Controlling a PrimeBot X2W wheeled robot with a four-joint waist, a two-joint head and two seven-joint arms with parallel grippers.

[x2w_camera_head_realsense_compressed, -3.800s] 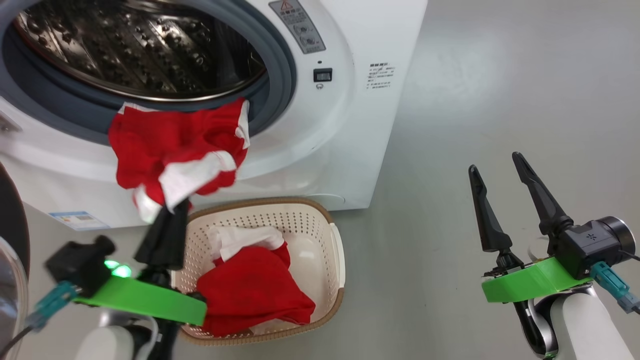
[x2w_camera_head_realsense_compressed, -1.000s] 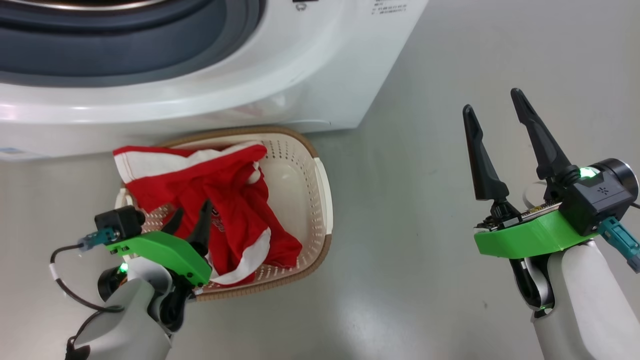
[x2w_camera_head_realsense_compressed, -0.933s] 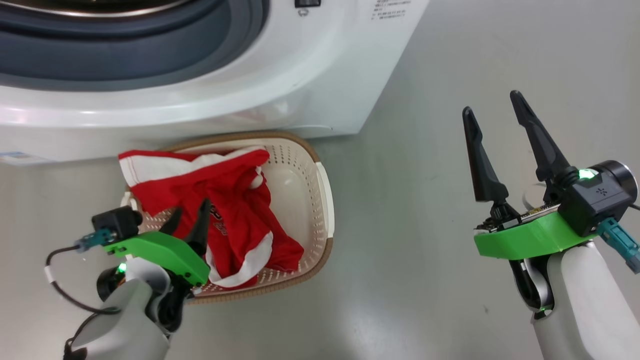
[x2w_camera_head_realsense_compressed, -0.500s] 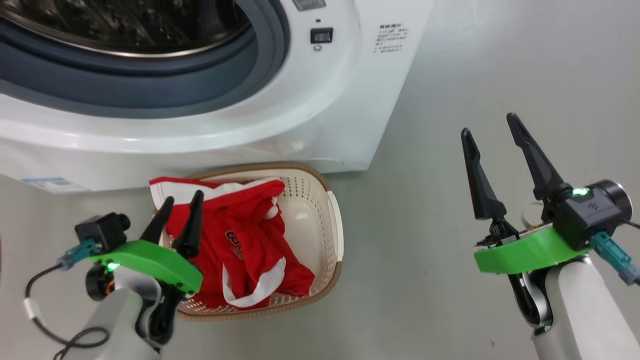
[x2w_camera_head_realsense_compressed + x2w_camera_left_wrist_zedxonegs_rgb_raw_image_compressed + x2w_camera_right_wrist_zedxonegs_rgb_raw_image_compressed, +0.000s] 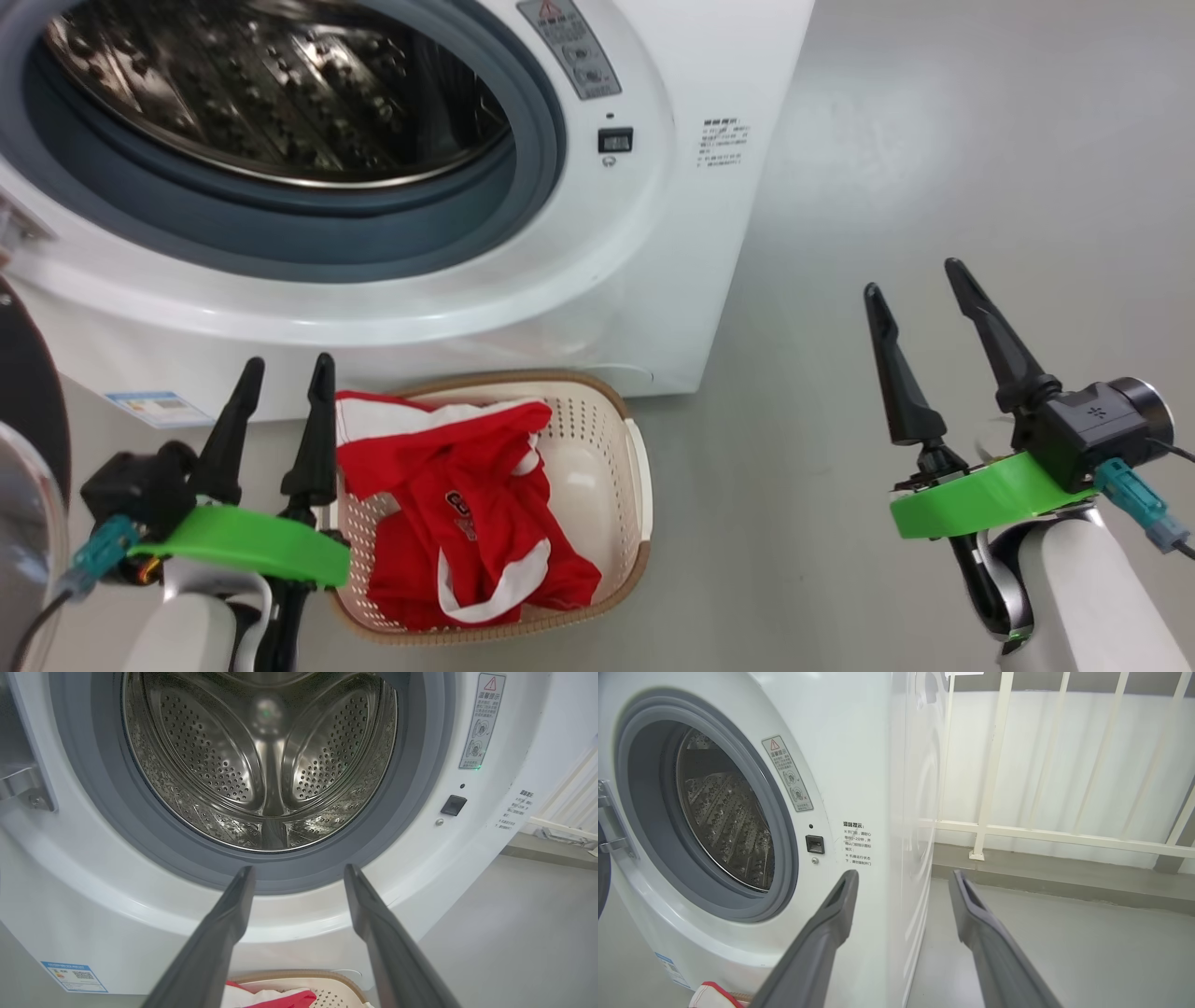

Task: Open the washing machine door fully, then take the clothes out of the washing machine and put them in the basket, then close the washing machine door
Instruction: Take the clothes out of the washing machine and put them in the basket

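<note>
With the clothes (image 5: 467, 523) lying in the basket (image 5: 627, 439) at six o'clock under the washer (image 5: 653, 280), whose drum (image 5: 261, 765) is showing bare, the left pincer (image 5: 288, 364) and right pincer (image 5: 912, 277) are hanging open and empty, so the job is likely calling next for a push on the door (image 5: 23, 392) at nine o'clock.

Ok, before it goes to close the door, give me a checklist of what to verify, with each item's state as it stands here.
1. Drum free of clothes: ok, bare steel in the left wrist view.
2. Grey gasket free of cloth: ok.
3. Clothes in the basket: ok, though one white-trimmed edge lies over the rim.
4. Left gripper empty: ok, jaws open, beside the basket.
5. Right gripper empty: ok, jaws open, nothing between them.
6. Washing machine door free to swing: cannot tell, most of it lies beyond the head view's left edge.
</note>
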